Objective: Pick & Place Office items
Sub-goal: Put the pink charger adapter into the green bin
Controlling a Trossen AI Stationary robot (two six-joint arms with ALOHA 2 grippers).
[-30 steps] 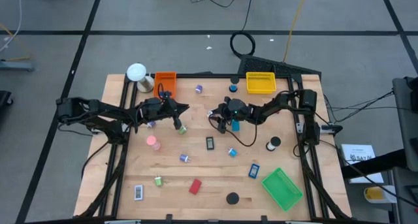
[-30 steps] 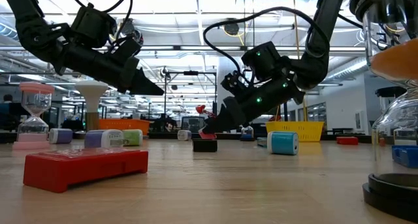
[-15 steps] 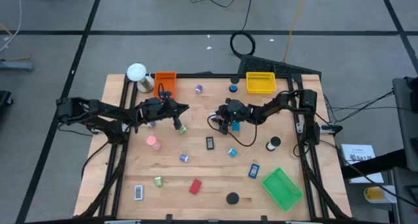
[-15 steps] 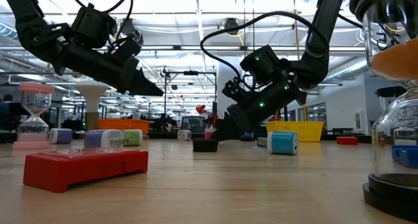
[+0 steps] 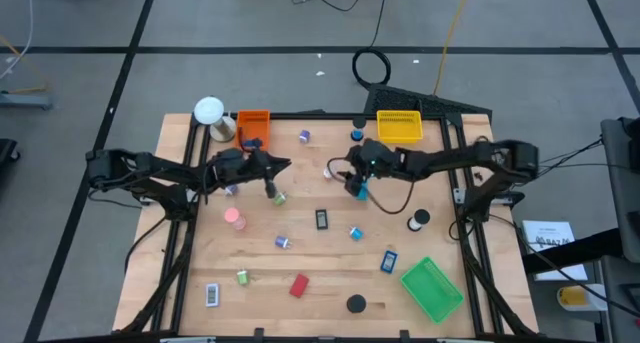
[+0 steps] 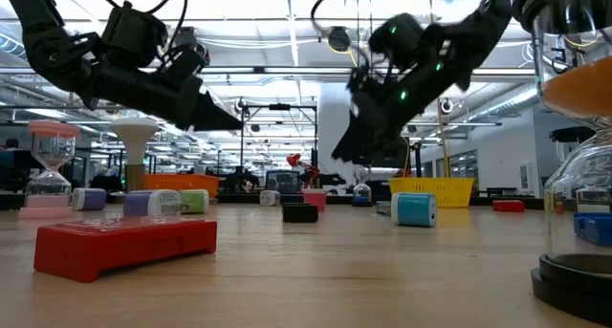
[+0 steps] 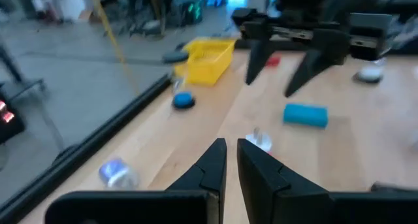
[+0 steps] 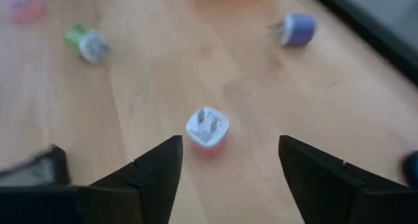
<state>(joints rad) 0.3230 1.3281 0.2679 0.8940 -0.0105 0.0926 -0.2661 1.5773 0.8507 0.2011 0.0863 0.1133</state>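
Note:
A small pink-and-white piece (image 8: 207, 129) stands on the table's far middle (image 5: 329, 171). My right gripper (image 8: 230, 140) hangs open above it with nothing between its fingers, and also shows in the high view (image 5: 348, 179) and the low view (image 6: 359, 156). Just below that gripper a blue rectangle (image 7: 305, 115) lies flat on the wood. My left gripper (image 7: 228, 152) is shut and holds nothing. It hovers left of centre (image 5: 286, 165), pointing toward the right arm. Other office items lie scattered over the wooden table (image 5: 300, 253).
An orange tray (image 5: 253, 126) and a yellow tray (image 5: 398, 127) stand at the far edge, and a green tray (image 5: 432, 289) at the near right. A white ball-topped object (image 5: 209, 111) stands far left. A green roll (image 5: 278, 197), a black-and-white rectangle (image 5: 321, 220) and a red rectangle (image 5: 298, 285) lie nearby.
My right gripper has risen well clear of the table and drawn back a little toward the right and far edges. The small pink-and-white piece that was at its fingertips stays on the table.

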